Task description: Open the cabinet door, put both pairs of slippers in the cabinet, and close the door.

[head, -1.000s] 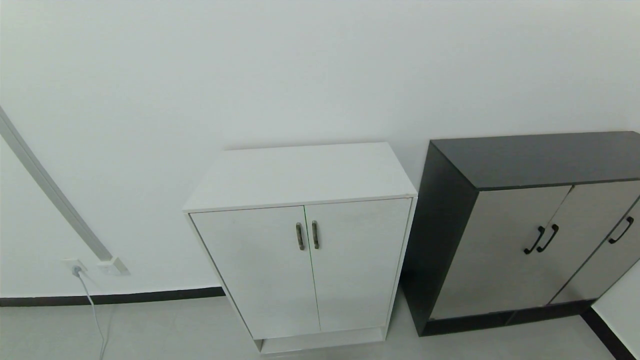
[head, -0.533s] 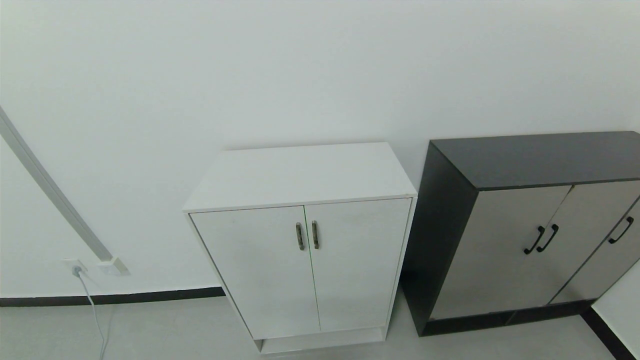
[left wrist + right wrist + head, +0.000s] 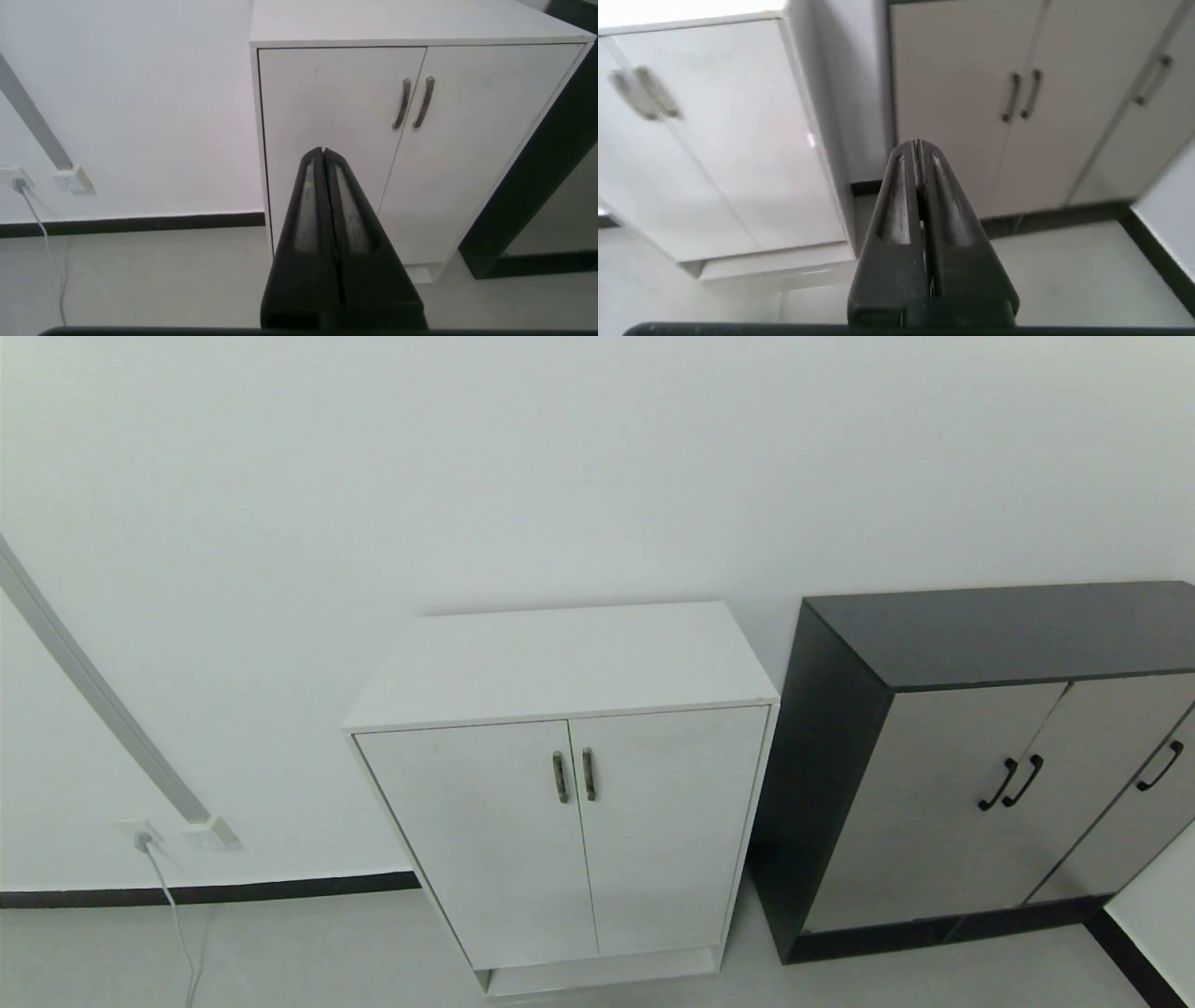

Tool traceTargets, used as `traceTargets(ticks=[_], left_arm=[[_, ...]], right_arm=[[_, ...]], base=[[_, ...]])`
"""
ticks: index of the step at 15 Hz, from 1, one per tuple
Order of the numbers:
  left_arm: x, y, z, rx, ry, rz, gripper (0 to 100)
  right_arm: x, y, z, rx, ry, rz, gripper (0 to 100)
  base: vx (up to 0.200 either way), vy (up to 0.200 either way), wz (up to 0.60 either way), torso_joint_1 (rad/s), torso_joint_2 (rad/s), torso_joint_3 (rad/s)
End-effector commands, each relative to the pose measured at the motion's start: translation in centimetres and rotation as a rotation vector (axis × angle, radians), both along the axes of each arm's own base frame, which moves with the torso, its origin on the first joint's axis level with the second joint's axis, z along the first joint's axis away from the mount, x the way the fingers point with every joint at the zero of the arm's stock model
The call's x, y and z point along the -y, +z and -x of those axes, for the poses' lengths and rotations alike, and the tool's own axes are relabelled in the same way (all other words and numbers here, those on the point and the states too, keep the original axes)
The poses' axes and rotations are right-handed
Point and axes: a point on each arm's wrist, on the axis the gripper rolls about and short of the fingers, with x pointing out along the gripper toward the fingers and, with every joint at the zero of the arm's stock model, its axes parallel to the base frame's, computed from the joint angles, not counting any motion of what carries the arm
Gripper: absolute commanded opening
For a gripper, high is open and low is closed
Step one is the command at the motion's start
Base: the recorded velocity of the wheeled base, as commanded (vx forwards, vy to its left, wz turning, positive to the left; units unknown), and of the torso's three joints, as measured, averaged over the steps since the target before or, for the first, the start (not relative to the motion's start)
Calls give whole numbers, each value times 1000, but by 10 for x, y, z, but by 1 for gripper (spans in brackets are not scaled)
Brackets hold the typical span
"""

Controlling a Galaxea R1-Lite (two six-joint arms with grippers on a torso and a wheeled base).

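A white two-door cabinet (image 3: 560,784) stands against the wall in the middle of the head view, both doors closed, with two metal handles (image 3: 573,776) side by side at the centre seam. My left gripper (image 3: 323,154) is shut and empty, held some way back from the white cabinet (image 3: 411,140) and pointing at its left door. My right gripper (image 3: 918,147) is also shut with nothing in it, aimed at the gap between the white cabinet (image 3: 710,140) and its dark neighbour.
A dark cabinet (image 3: 980,747) with grey doors and black handles (image 3: 1011,782) stands right of the white one. A wall socket with a cable (image 3: 149,847) and a slanted cable duct (image 3: 84,681) are on the left wall. Grey floor (image 3: 280,952) lies in front.
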Motion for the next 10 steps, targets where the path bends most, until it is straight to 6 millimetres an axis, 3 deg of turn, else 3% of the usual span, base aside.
traceTargets(ticks=[1,10], left_arm=[[0,0,0,0,0,0,0],[0,0,0,0,-8,-6,0]], right_arm=[[1,-1,2,23,70,-2,0],[3,-1,4,69,-41,-76,0]], base=[[0,0,0,0,0,0],[0,0,0,0,0,0]])
